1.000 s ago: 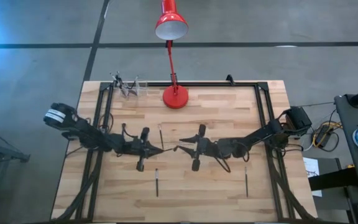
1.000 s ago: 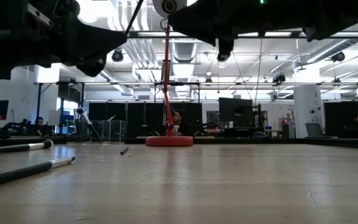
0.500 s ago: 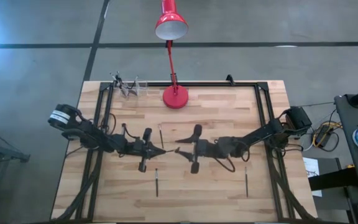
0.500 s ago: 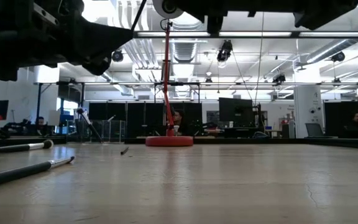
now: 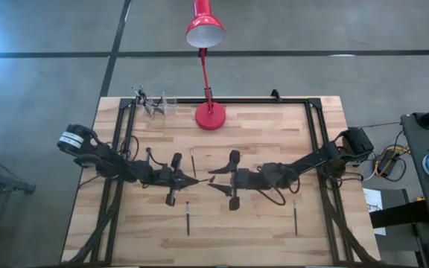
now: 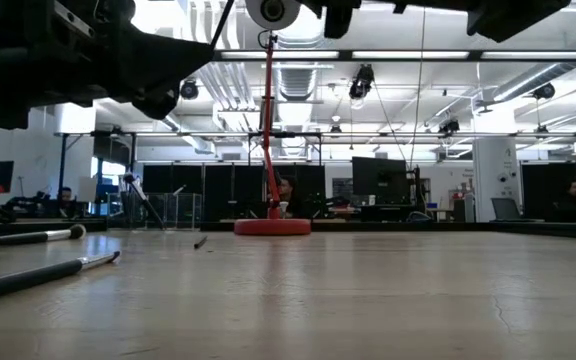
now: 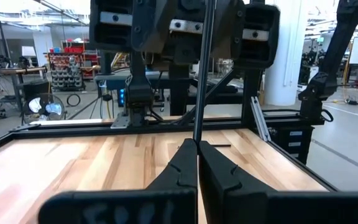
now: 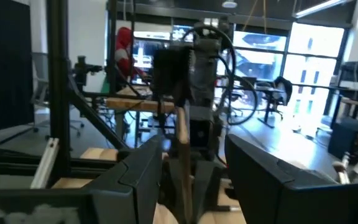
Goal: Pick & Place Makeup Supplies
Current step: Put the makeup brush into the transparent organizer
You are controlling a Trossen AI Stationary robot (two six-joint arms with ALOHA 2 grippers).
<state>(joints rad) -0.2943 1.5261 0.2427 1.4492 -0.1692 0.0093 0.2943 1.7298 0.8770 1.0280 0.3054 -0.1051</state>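
Facing each other above the middle of the desk (image 5: pixel 274 141), the two arms meet nearly tip to tip. The left gripper (image 5: pixel 193 180) has its fingers (image 7: pixel 179 171) pressed together on a thin dark makeup stick (image 7: pixel 202 68), which stands upright between them in the left wrist view. The right gripper (image 5: pixel 213 179) sits just right of the left one with its fingers (image 8: pixel 145 165) spread wide, one on each side of the same stick (image 8: pixel 182 149); whether either pad touches it cannot be told.

Three further makeup supplies lie flat on the desk:
- a short stick (image 5: pixel 192 159) just far of the left gripper;
- a brush (image 5: pixel 188 217) near of the left gripper;
- a pencil (image 5: pixel 295 217) toward the near right corner.

More sticks stand in a clear holder (image 5: pixel 155 104) at the far left edge. A red desk lamp (image 5: pixel 209 114) stands at the far edge, its shade (image 5: pixel 204 31) beyond the desk.

In the low view, two dark sticks (image 6: pixel 43 274) lie at the left.
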